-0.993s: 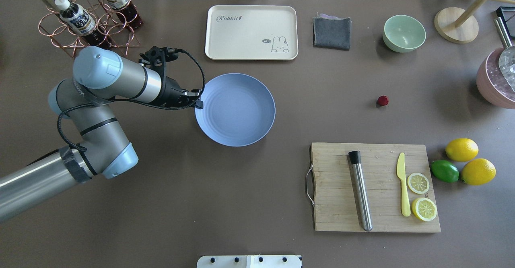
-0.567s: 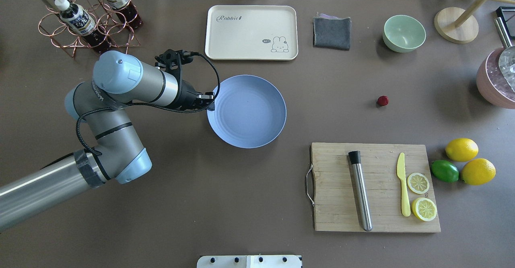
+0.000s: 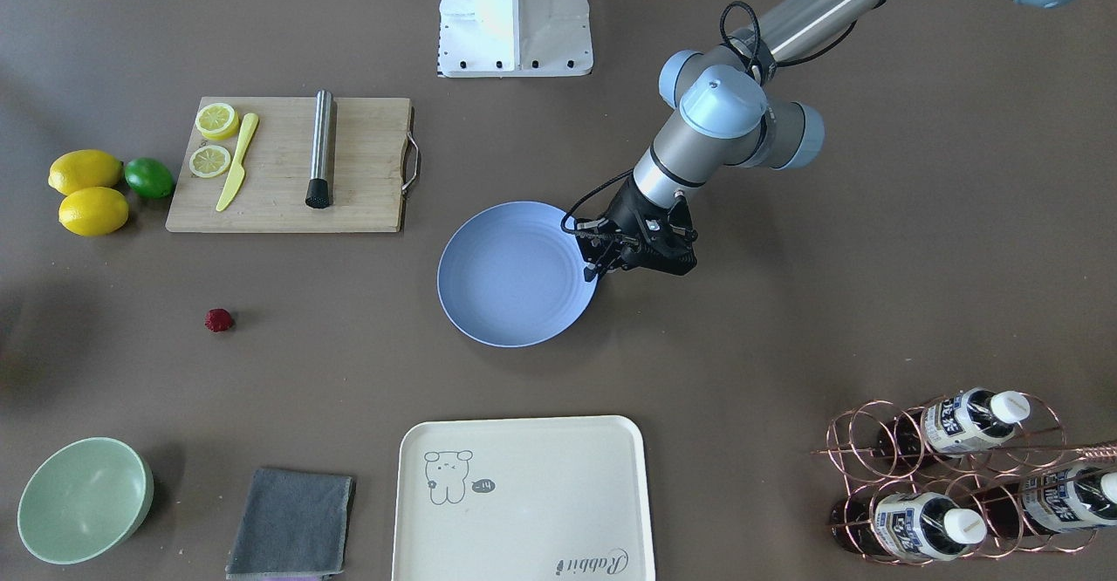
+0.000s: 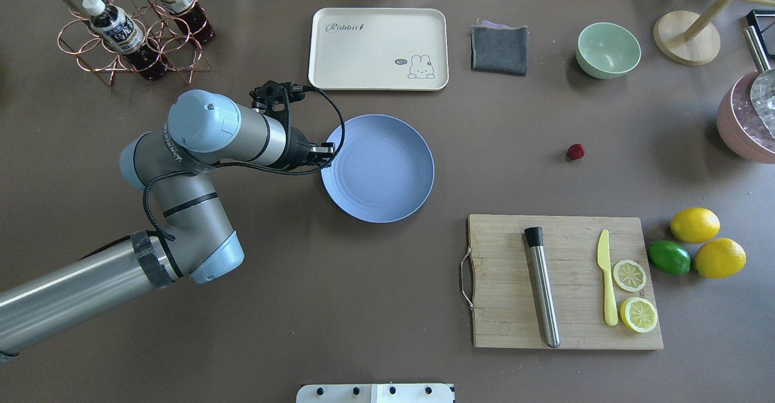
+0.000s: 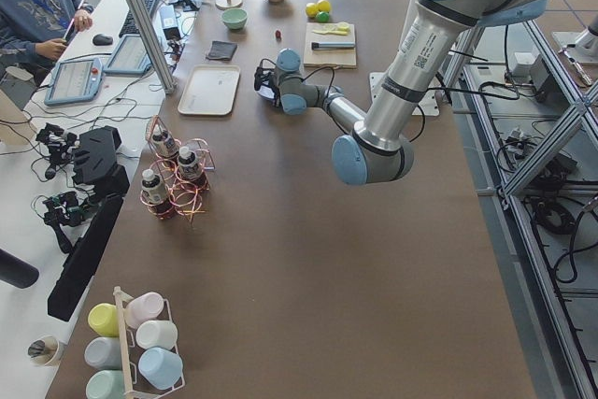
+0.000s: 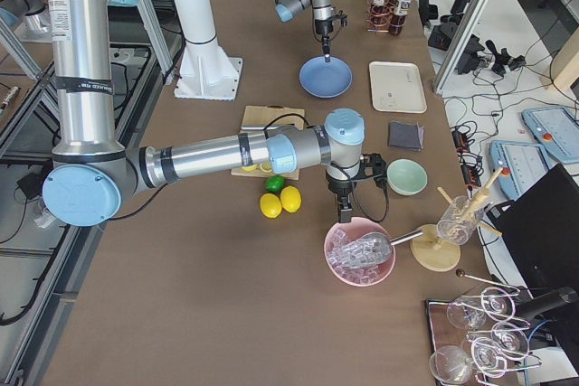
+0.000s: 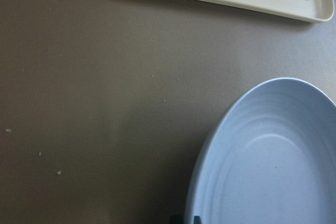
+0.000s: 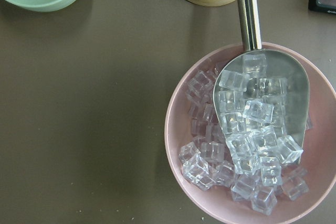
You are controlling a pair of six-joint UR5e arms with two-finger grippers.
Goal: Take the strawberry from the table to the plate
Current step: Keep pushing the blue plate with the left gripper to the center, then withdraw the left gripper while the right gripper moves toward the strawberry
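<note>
The strawberry (image 4: 576, 151) (image 3: 218, 320), small and dark red, lies alone on the brown table (image 4: 363, 282), right of centre. The pale blue plate (image 4: 387, 173) (image 3: 510, 280) (image 7: 273, 166) is left of it and holds nothing. My left gripper (image 4: 326, 153) (image 3: 595, 269) is shut on the plate's left rim, and its fingertips (image 7: 188, 219) show at the bottom of the left wrist view. My right gripper (image 6: 345, 216) hangs over the pink ice bowl (image 8: 247, 129) far right. It shows only in the exterior right view, so I cannot tell its state.
A cream tray (image 4: 378, 49), a grey cloth (image 4: 499, 49) and a mint bowl (image 4: 608, 50) line the far side. A cutting board (image 4: 502, 282) with a muddler, knife and lemon slices lies near right, beside lemons (image 4: 694, 224) and a lime (image 4: 669, 257). The bottle rack (image 4: 127, 28) stands far left.
The left arm has moved to the right, and the plate has slid to the right with its gripper. The strawberry has not moved.
</note>
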